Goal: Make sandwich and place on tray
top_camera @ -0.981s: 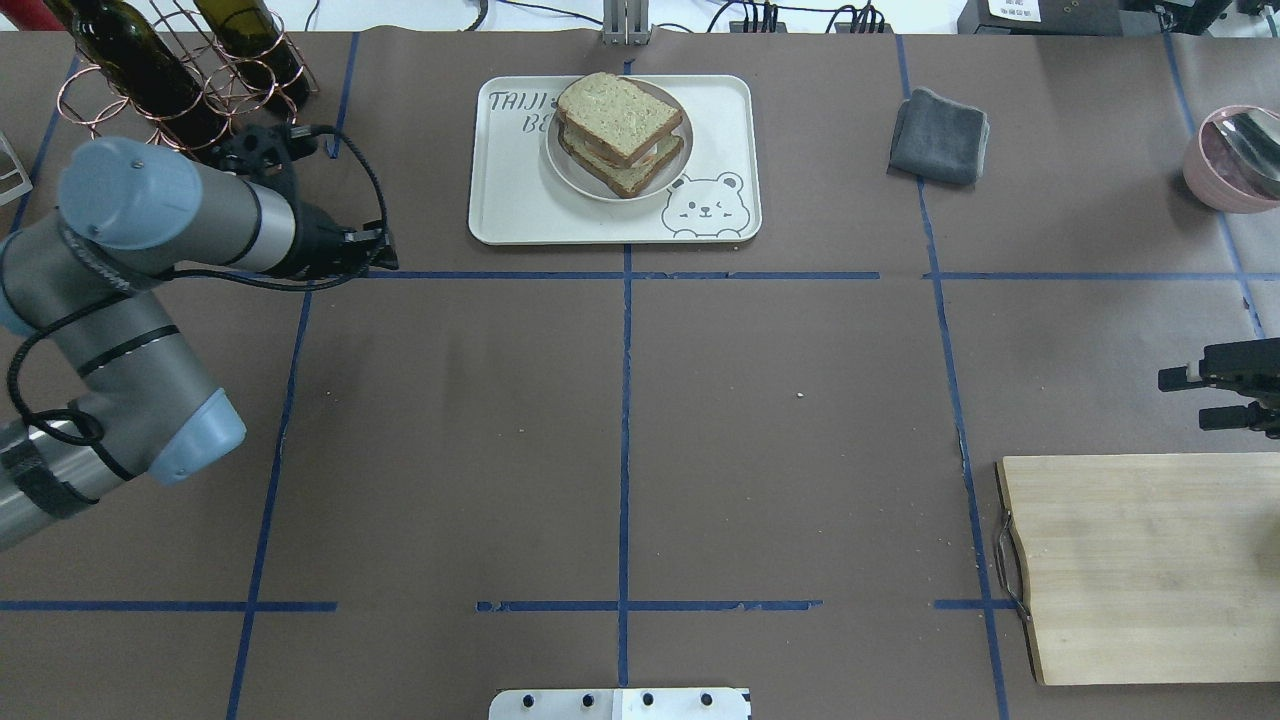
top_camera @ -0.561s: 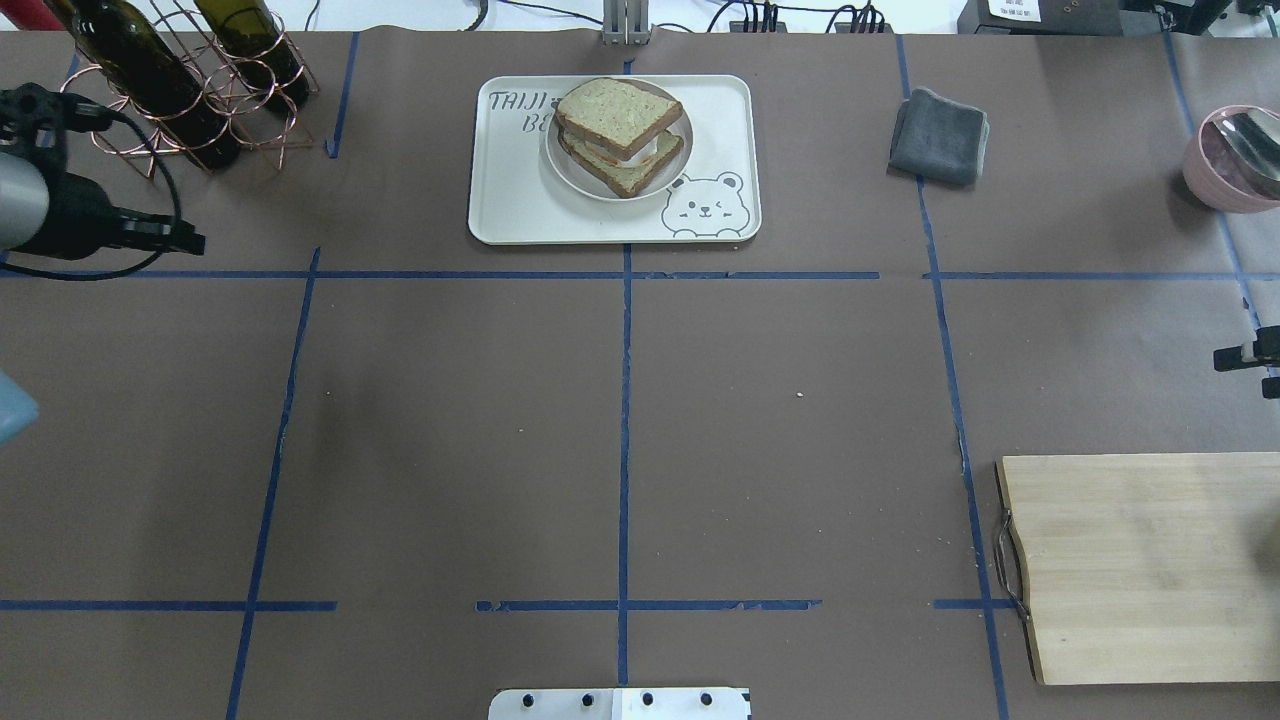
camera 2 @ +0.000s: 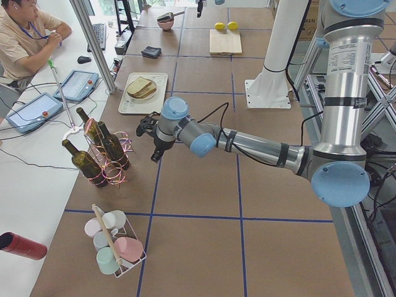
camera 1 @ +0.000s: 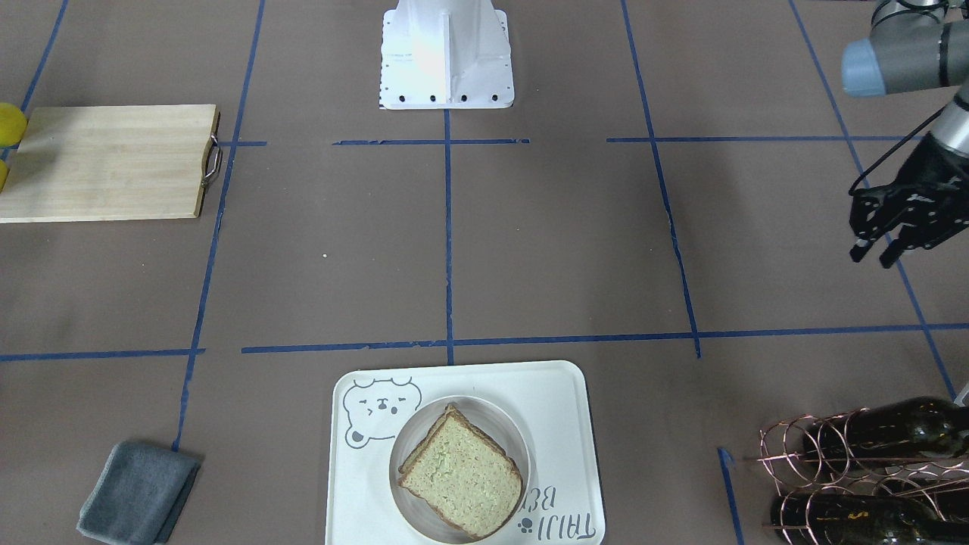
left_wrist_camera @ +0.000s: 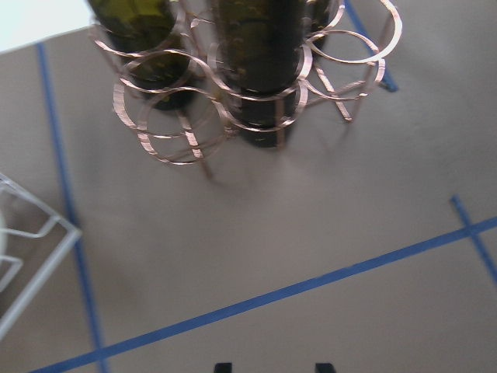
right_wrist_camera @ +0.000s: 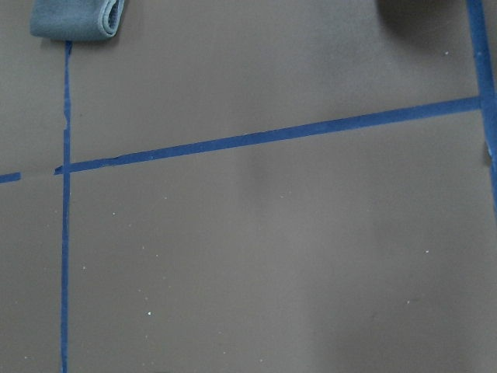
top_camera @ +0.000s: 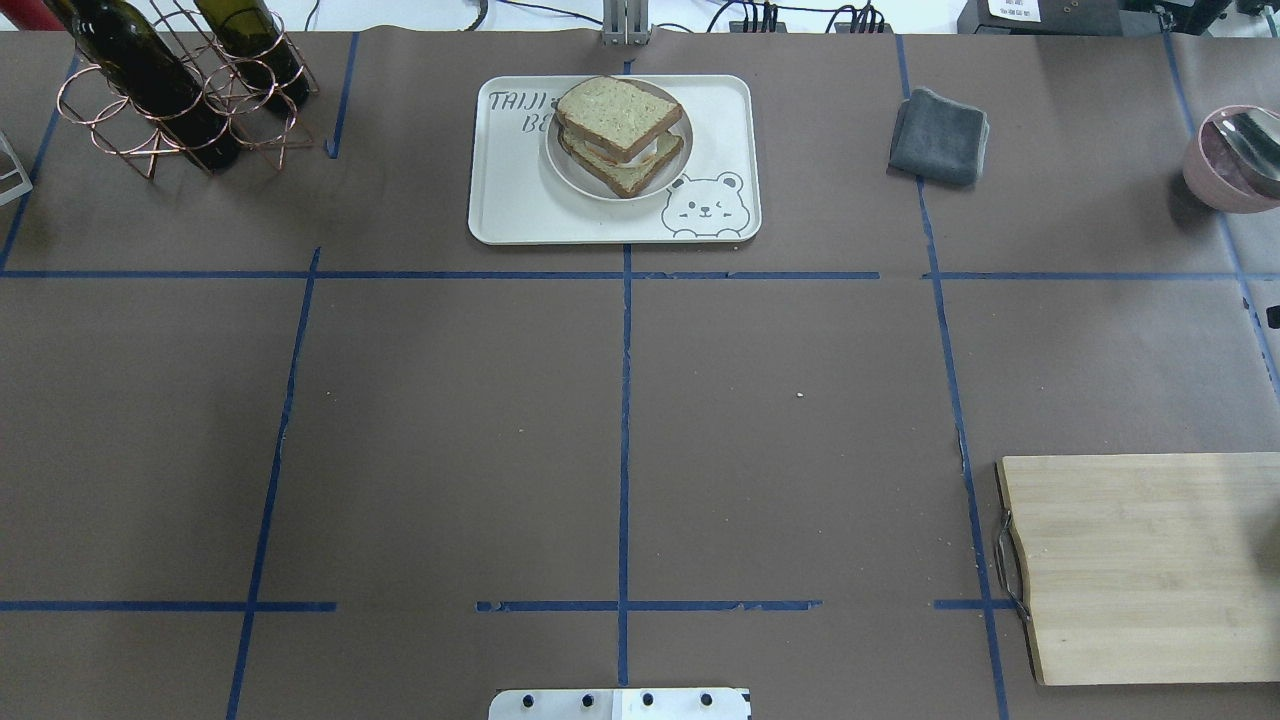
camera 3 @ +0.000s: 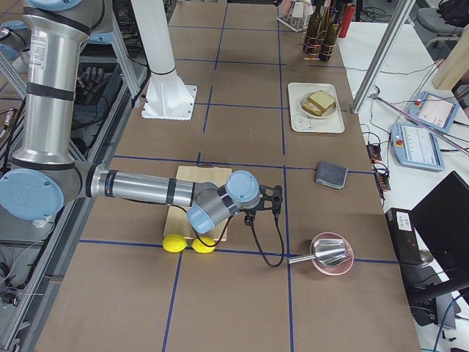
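The sandwich (top_camera: 618, 120), two tan-green slices with dark crusts and a white filling showing between them, lies on a small round plate (top_camera: 563, 172). That plate stands on the cream tray (top_camera: 510, 205) with the bear drawing, at the table's far middle. From across the table the sandwich (camera 1: 462, 477) and the tray (camera 1: 564, 393) show at the bottom. My left gripper (camera 1: 870, 259) hangs open and empty near the bottle rack, far from the tray. The near arm in the exterior right view ends in my right gripper (camera 3: 275, 198), beside the cutting board; it is open and empty.
Wine bottles in a copper wire rack (top_camera: 170, 90) stand at the far left. A folded grey cloth (top_camera: 940, 137) lies right of the tray, and a pink bowl (top_camera: 1225, 165) beyond it. The wooden cutting board (top_camera: 1140, 565) is near right, with lemons (camera 3: 187, 243) beside it. A person sits off the table's far side.
Both arms have drawn out of the overhead view, the left one off the left edge and the right one off the right edge. Sandwich, plate and tray have not moved.
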Robot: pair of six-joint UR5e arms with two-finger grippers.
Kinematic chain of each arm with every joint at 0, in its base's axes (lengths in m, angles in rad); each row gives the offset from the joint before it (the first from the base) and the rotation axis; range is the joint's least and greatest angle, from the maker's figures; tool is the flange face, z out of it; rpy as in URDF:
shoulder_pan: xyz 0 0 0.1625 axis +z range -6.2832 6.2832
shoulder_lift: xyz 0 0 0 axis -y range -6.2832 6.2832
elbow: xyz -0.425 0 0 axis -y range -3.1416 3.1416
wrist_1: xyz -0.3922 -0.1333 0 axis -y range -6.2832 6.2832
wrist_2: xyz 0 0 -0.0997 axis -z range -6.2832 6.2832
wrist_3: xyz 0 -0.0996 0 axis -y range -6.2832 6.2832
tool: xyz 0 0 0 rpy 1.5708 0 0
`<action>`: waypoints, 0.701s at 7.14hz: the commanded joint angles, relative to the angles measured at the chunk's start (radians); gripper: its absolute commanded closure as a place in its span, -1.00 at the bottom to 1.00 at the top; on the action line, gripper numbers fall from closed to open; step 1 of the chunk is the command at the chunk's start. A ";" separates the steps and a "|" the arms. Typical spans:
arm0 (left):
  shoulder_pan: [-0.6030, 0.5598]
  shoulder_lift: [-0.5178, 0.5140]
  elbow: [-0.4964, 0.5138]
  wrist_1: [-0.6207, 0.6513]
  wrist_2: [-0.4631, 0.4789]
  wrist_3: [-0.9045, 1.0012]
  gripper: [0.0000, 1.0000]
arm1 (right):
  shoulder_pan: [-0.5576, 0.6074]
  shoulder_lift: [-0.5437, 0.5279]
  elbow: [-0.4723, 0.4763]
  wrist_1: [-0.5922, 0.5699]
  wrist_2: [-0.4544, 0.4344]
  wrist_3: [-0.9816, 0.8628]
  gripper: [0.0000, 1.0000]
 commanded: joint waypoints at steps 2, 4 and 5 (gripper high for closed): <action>-0.189 -0.084 -0.010 0.408 -0.015 0.347 -0.01 | 0.072 0.073 0.005 -0.248 0.000 -0.221 -1.00; -0.190 -0.074 -0.010 0.422 -0.060 0.348 -0.13 | 0.098 0.131 0.008 -0.411 -0.015 -0.336 -1.00; -0.190 -0.069 -0.008 0.422 -0.072 0.348 -0.16 | 0.115 0.146 0.008 -0.486 -0.035 -0.434 -1.00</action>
